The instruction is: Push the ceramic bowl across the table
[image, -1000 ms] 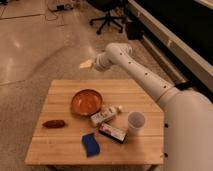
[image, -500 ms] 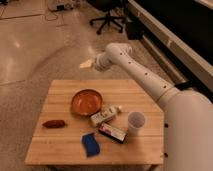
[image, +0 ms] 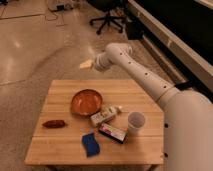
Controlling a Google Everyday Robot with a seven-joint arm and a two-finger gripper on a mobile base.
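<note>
Hovering beyond the table point(image: 60, 145), the jaws, state unclear, are apart from the ceramic bowl point(image: 86, 102).

Office, swivel chair point(image: 107, 20), shiny floor point(image: 30, 47), gripper point(image: 87, 64) near table point(image: 60, 91)

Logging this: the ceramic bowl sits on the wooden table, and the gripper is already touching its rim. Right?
No. The camera view shows the gripper up by the table's far edge, apart from the ceramic bowl and touching nothing. The bowl does sit on the wooden table.
</note>
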